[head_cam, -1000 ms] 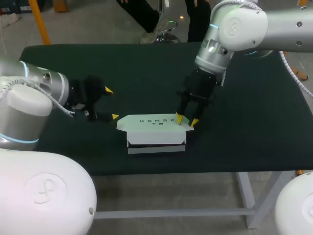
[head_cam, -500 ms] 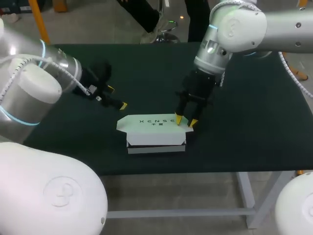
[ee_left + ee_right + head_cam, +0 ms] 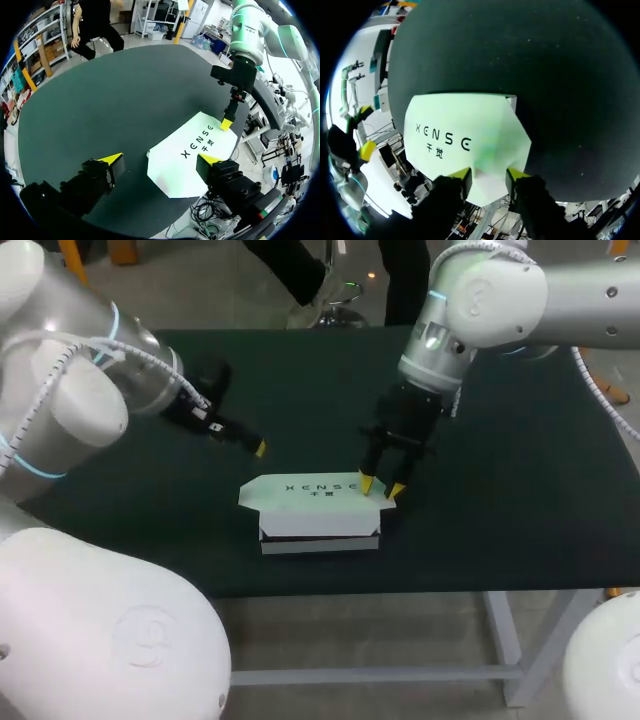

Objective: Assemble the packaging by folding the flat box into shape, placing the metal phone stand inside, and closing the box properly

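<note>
The white box (image 3: 318,515) stands near the table's front edge, its printed lid (image 3: 315,492) lying flat on top. My right gripper (image 3: 382,487) points down at the lid's right end; its two yellow tips rest on the tapered end flap (image 3: 490,172), half spread, and it holds nothing. My left gripper (image 3: 247,442) hovers well above the table, just behind and left of the box, fingers wide open and empty. In the left wrist view the lid (image 3: 192,152) lies ahead of and between that gripper's (image 3: 160,160) tips. No metal phone stand is in view.
Dark green cloth covers the table (image 3: 300,390). The box sits close to the front edge (image 3: 400,590). My right arm (image 3: 240,75) rises over the box's right end.
My left arm has swung up and in from the left, bringing its gripper closer to the box's back left corner. The right gripper and the box have stayed put.
</note>
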Robot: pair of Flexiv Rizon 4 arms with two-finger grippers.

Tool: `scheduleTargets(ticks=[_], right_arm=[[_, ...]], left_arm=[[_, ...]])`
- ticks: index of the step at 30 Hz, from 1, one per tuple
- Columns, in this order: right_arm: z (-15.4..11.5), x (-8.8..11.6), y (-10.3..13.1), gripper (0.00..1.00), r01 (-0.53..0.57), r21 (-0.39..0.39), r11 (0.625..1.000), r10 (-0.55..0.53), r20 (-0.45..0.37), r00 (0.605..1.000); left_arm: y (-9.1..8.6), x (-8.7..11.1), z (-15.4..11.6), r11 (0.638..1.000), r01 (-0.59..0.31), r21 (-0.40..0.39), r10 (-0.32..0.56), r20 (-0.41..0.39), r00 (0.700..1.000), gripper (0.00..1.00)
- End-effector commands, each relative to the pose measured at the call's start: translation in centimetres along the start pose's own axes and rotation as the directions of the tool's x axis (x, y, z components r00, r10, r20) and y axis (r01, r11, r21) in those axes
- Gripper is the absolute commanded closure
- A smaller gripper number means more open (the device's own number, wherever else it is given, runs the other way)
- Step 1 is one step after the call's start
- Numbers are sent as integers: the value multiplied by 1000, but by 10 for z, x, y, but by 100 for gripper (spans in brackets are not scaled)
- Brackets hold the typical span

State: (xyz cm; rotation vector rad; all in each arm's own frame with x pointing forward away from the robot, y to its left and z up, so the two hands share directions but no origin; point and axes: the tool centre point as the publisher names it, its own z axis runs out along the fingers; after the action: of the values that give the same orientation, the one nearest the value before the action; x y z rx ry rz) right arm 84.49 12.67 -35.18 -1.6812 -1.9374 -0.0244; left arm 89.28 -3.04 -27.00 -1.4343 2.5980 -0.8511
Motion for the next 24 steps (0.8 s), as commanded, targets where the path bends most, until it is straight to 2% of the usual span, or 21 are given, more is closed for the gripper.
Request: scheduleTargets(ticks=[1,2,3,5,6,9,12,15,19,21,23,24], right_arm=[[1,-1,-2,51,0,-7,1000,0,-5,1000],[1,-1,-2,51,0,-8,1000,0,-6,1000],[1,-1,-2,51,0,-8,1000,0,-6,1000],[1,-1,-2,51,-1,-8,1000,1,-8,1000],[2,-1,-2,51,-1,-8,1000,1,-9,1000],[3,-1,-2,51,-2,-7,1000,2,-9,1000],[4,-1,-1,51,-2,-6,1000,2,-10,1000],[4,-1,-1,51,-1,-8,1000,0,-12,1000],[4,-1,-1,51,-2,-10,1000,2,-13,1000],[4,-1,-1,51,-4,-11,1000,4,-14,1000],[4,-1,-1,51,-6,-11,1000,5,-14,1000],[4,-1,-1,51,-6,-11,1000,6,-14,1000]], left_arm=[[-2,9,0,964,173,-203,-116,266,957,0],[-2,9,0,964,173,-203,-116,266,957,0],[-6,9,1,945,225,-237,-170,230,958,0],[-12,9,6,909,290,-300,-230,222,948,0],[-15,8,9,876,343,-340,-282,218,934,0],[-21,4,20,790,424,-443,-380,189,905,0],[-24,0,25,717,450,-532,-453,134,881,0],[-22,-2,26,676,460,-576,-498,102,861,0],[-14,1,28,667,458,-587,-511,87,855,0],[-8,5,28,678,440,-589,-500,69,863,0],[-4,9,26,712,421,-563,-474,57,879,0],[-3,11,26,708,488,-511,-504,119,856,0]])
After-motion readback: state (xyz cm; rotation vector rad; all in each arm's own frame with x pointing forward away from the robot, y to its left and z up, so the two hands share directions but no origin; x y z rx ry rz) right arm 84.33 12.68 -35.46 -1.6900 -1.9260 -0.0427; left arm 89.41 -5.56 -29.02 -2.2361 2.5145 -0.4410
